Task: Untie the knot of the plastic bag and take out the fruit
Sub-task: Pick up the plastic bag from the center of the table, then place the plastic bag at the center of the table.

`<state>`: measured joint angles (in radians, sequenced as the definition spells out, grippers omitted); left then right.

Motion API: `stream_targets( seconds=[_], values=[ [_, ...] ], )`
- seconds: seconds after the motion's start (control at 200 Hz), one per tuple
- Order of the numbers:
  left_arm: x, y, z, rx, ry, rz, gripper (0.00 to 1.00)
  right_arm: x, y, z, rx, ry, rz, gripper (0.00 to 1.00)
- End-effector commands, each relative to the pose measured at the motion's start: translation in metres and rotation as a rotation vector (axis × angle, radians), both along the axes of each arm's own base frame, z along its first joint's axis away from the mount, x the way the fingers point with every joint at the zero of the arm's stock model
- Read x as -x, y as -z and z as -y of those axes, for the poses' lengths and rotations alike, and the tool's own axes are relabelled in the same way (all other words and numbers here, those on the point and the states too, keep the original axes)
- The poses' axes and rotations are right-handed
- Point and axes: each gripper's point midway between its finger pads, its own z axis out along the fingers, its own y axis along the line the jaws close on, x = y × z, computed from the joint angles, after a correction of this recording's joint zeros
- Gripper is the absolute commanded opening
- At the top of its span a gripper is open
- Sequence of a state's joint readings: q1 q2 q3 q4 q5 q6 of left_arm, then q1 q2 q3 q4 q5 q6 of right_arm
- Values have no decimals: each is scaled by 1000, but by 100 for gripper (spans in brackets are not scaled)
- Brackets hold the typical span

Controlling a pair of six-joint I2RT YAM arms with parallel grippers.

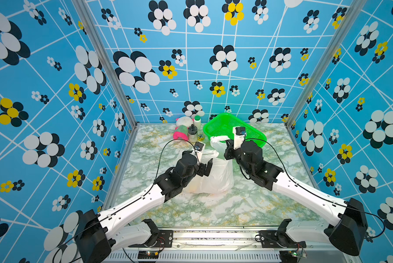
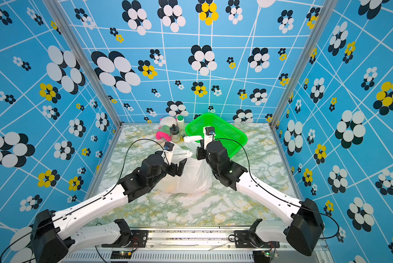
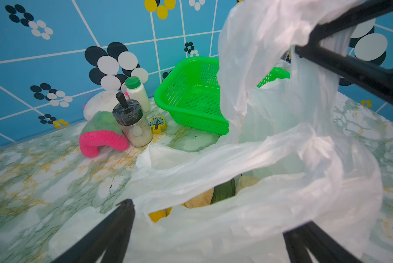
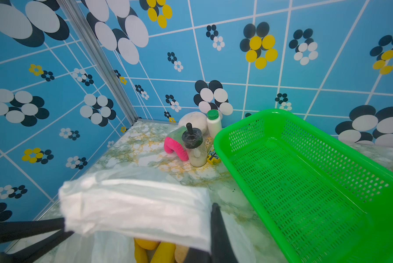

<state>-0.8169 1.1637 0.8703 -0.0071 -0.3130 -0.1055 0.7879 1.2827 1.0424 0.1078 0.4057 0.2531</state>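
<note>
**While right gripper (image 1: 227, 148) pinched a handle, plastic bag (image 1: 217, 180) gaped over its fruit (image 3: 160, 215)**

As I watched from my remote station, the plastic bag stood upright near the middle of the marbled tabletop (image 1: 213, 211). It sat between the two arms, on the near side of the green basket (image 1: 218, 124). The right gripper was clamped on one handle loop (image 3: 259, 57) of the bag and held that strip of film raised above the bag's body. In the right wrist view the strip stretched flat across the gripper's fingers.

The left gripper (image 1: 205, 167) hung at the bag's left shoulder with its jaws wide apart and nothing gripped between them. Whether its fingers brushed the film, I could not tell.

Seen from the left wrist, the bag's mouth was open and the second handle loop (image 3: 305, 157) drooped across the opening. The fruit lay inside: a yellow piece, cream pieces (image 3: 200, 200) and a dark green one (image 3: 223, 192). More yellow fruit showed under the raised strip in the right wrist view.

At the far edge of the tabletop, just left of the basket, several things clustered together. Among them were a pink-and-white plush toy (image 1: 181, 131), a clear jar (image 1: 192, 134) with a black lid and a white bottle (image 1: 197, 123) with a green cap. A small yellow tree-shaped piece (image 3: 157, 124) stood beside the jar.
</note>
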Motion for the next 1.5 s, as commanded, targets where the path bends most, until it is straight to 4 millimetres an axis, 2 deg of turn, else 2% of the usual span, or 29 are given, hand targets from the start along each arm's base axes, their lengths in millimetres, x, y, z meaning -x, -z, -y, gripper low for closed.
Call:
stream_targets(
  seconds=[0.0, 0.06, 0.1, 0.14, 0.245, 0.275, 0.335, 0.4, 0.51, 0.595, 0.905, 0.949, 0.969, 1.014, 1.104, 1.204, 1.249, 1.274, 1.309, 1.414, 1.494],
  values=[
    [-7, -9, 5, -24, -4, 28, 99, 7, 3, 2, -24, -5, -25, 0],
    [-13, -12, 6, -27, -21, 35, 100, 8, 5, 3, -26, -5, -30, 0],
    [-16, -14, 6, -32, -39, 39, 92, 8, 6, 3, -26, -3, -33, 0],
    [-20, -16, 5, -42, -60, 44, 80, 7, 9, 4, -25, 5, -38, 0],
    [-34, -30, -7, -35, -127, 62, 35, 4, 18, 8, -16, 42, -57, 0],
    [-39, -34, -11, -23, -140, 61, 25, 2, 21, 10, -13, 58, -62, 0],
    [-48, -41, -21, 3, -162, 50, 11, 0, 24, 13, -17, 80, -67, 0],
    [-59, -51, -35, 28, -202, 38, 1, -3, 26, 15, -24, 100, -73, 0],
    [-78, -67, -67, 99, -276, 11, 0, -18, 26, 15, -48, 135, -88, 0],
    [-90, -80, -88, 152, -312, -7, 0, -34, 14, 9, -69, 146, -82, 0],
    [-108, -153, -144, 252, -417, 28, 0, -86, -62, -17, -135, 160, -3, 0],
    [-110, -161, -149, 263, -428, 28, 0, -91, -69, -19, -139, 162, 1, 0],
    [-110, -164, -152, 266, -432, 28, 0, -92, -84, -20, -160, 160, 20, 0],
    [-110, -170, -156, 278, -442, 26, 0, -95, -95, -22, -169, 156, 28, 0],
    [-105, -174, -166, 292, -474, 22, 0, -97, -104, -27, -184, 140, 28, 0],
    [-90, -161, -176, 320, -513, 10, 0, -91, -87, -27, -200, 126, -15, 0],
    [-80, -152, -181, 334, -533, -1, 0, -84, -74, -23, -203, 129, -45, 0],
    [-74, -144, -182, 341, -541, -14, 0, -80, -55, -20, -191, 134, -75, 0],
    [-65, -133, -186, 350, -554, -28, 0, -72, -43, -14, -201, 141, -90, 0],
    [-38, -90, -189, 405, -570, -97, 0, -43, -1, -2, -223, 145, -152, 0],
    [-18, -49, -188, 442, -583, -173, 0, -20, 30, 3, -221, 145, -205, 0]
  ],
)
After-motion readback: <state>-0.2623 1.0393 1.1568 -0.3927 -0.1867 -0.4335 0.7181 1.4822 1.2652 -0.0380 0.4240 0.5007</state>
